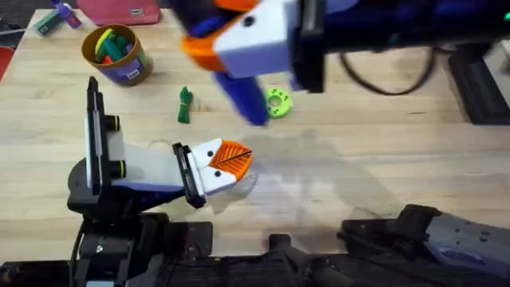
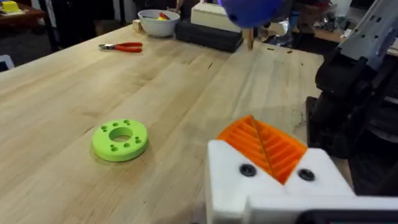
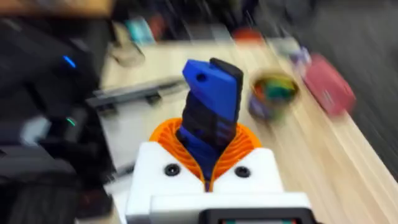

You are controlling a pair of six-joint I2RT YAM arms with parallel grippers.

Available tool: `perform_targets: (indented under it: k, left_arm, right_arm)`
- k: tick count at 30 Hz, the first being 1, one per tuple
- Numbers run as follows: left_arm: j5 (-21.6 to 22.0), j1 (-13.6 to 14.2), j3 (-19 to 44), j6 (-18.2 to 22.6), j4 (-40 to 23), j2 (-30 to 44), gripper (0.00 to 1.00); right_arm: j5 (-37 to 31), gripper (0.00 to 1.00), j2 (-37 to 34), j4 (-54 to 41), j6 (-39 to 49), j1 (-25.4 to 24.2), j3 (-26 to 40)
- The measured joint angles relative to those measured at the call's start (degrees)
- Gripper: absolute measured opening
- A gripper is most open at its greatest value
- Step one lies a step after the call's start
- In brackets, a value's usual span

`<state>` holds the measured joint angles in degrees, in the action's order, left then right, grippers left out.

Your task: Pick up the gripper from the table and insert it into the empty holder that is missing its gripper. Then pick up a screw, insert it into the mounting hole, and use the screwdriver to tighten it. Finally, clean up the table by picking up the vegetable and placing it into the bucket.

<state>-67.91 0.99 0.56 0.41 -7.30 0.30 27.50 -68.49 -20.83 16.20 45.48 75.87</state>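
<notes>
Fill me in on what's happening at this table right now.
The right hand is raised high over the table, clamped on the blue screwdriver. The left hand sits low near the table's middle, its orange pads closed together with nothing between them. The green vegetable lies on the table beside the bucket, so cleanup isn't done.

My right gripper [image 3: 208, 171] is smooth white plastic with ribbed orange pads [image 3: 166, 134], closed on the matt blue plastic screwdriver [image 3: 211, 102]. My left gripper [image 2: 264, 158] has the same white blocks and ribbed pads, pressed together. The table [image 1: 358, 151] is pale wood with a faint sheen. At centre of the overhead frame, the disc [image 1: 278, 103] is matt lime plastic. At upper left, the bucket [image 1: 119, 57] looks like brown card, its purple band glossy.
</notes>
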Motion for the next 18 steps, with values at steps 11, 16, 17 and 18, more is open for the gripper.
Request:
perform_targets:
  k: [11,16,17,18]
  left_arm:
    - [0.01,0.00,0.00,-0.01,0.01,-0.01,0.019]
    - [0.00,0.00,0.00,0.01,0.01,-0.01,0.019]
    - [0.01,0.00,0.00,-0.01,-0.01,0.01,0.019]
    - [-0.01,0.00,0.00,-0.01,0.01,0.01,0.019]
  right_arm:
    - [-23.39,0.025,-1.23,-33.32,18.39,-9.71,7.22]
    - [-27.49,0.025,-6.87,-43.32,24.01,-14.22,7.22]
    - [-27.97,0.025,-8.30,-44.36,24.68,-15.02,7.22]
    - [-28.51,0.025,-9.98,-44.98,25.31,-15.83,7.22]
